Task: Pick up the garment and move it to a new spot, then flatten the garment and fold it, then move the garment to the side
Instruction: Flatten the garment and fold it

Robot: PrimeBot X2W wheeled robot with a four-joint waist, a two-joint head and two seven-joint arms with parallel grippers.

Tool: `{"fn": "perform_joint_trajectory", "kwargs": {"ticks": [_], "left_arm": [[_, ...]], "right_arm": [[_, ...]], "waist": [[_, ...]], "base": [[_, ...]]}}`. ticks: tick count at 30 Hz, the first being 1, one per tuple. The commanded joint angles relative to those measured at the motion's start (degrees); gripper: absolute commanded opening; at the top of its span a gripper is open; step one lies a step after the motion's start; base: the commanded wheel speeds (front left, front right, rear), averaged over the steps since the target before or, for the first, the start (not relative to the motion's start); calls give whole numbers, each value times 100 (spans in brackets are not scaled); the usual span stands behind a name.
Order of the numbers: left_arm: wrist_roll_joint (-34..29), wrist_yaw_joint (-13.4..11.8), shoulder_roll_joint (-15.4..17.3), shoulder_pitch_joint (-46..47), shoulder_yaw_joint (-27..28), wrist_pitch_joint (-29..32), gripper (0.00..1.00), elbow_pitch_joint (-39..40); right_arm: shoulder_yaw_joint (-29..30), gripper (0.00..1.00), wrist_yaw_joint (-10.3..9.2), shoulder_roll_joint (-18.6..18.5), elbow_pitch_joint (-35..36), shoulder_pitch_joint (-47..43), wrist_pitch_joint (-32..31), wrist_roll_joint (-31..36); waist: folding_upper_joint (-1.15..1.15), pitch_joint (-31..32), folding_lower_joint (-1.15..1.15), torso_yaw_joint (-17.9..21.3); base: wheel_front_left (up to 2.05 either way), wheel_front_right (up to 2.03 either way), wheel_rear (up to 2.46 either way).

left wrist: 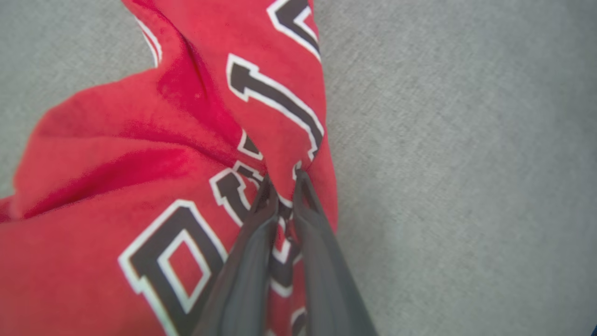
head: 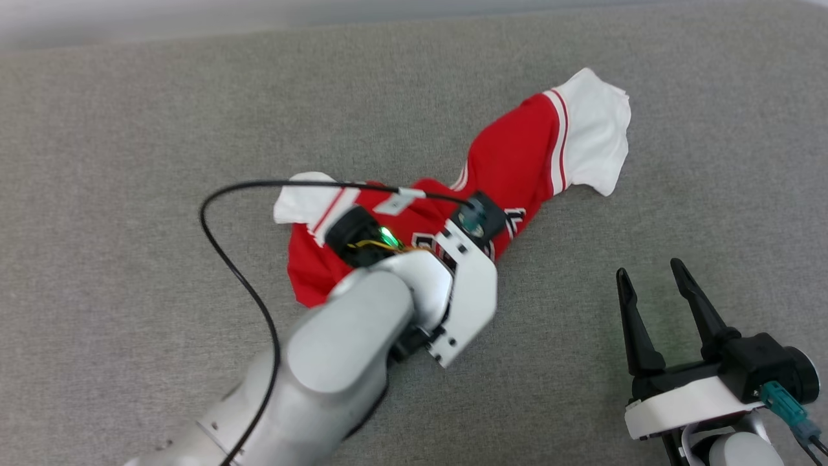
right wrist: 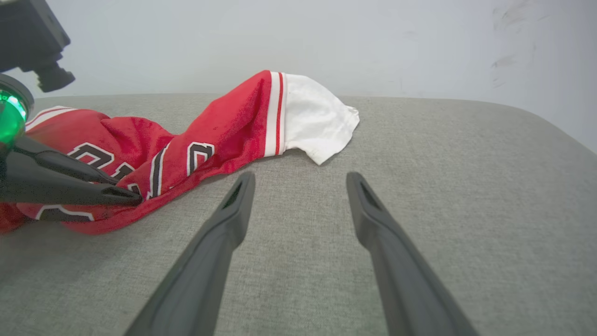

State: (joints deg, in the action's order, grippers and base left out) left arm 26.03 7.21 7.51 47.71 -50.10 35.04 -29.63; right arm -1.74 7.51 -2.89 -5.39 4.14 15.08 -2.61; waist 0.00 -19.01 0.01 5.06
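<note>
Left claw pinching, crumpled red garment

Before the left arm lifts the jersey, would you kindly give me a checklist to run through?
1. The left end effector is shut on the garment: ok, fabric is pinched beside the lettering.
2. The right end effector is open and apart from the garment: ok.
3. How many layers are pinched: cannot tell.
4. The garment lies flat: not ok, it is bunched in folds.
5. Bare grey surface nearby for a new spot: ok.
</note>
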Motion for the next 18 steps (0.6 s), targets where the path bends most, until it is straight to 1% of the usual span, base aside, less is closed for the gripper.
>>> {"fn": "perform_joint_trajectory", "kwargs": {"ticks": [1,6,9,14,15,16,18], "left_arm": [[41,30,-97,-130,-83,-48,0,13],[140,21,-303,-387,-362,-243,0,189],[194,-27,-396,-609,-569,-316,0,322],[385,-122,-453,-1031,-956,-338,0,461],[423,-130,-456,-1086,-1007,-368,24,470],[433,-169,-460,-1096,-1042,-417,100,476],[427,-255,-459,-1082,-1074,-556,100,471]], "right_arm": [[12,100,-4,3,-13,-40,13,33],[-5,100,-4,3,-46,-104,13,50],[-31,100,-4,3,-55,-153,13,57],[-57,100,-4,3,-48,-180,13,52],[-62,100,-4,3,-46,-182,13,53],[-62,100,-4,3,-41,-182,13,53],[-35,100,-4,3,-34,-184,13,47]], "waist": [[0,161,-1,-41],[0,434,-1,-71],[0,514,-1,-78],[0,553,-1,-87],[0,550,-1,-91],[0,542,-1,-99],[0,540,-1,-137]], "base": [[0,0,0],[0,0,0],[0,0,0],[0,0,0],[0,0,0],[0,0,0],[0,0,0]]}}
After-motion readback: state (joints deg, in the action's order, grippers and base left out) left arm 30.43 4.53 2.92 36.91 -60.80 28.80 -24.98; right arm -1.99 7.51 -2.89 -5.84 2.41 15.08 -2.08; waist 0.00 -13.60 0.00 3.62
